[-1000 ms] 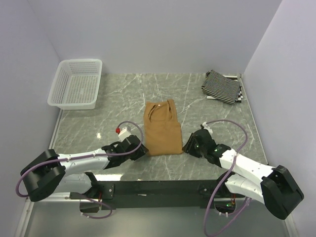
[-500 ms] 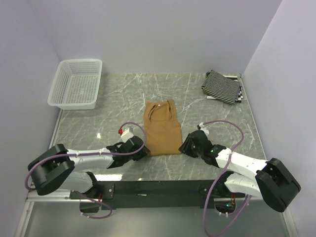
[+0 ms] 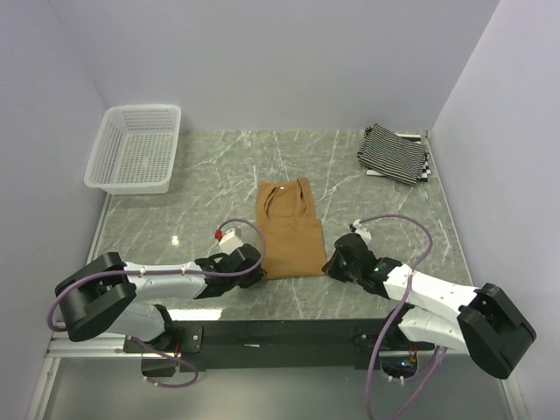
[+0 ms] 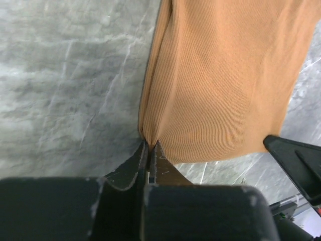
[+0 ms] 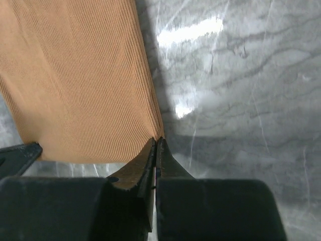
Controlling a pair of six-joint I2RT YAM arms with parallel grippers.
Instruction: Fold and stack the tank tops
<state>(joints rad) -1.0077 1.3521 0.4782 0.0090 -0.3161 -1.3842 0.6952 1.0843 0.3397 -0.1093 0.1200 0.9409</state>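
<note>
Pinch, both sides: left gripper (image 4: pixel 149 148) and right gripper (image 5: pixel 156 143), jaws spread a second ago, now nip the two near hem corners of the tan top (image 3: pixel 287 229), which lies flat between the arms. Striped tops (image 3: pixel 394 153) are piled far right. Fold-lift looks ready to begin.

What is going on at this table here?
Two robot arms are at work on tank tops. The left tool and the right tool are each shut on a near corner of the tan tank top, which lies on the table. The striped tops lie piled at the far right corner.
</note>
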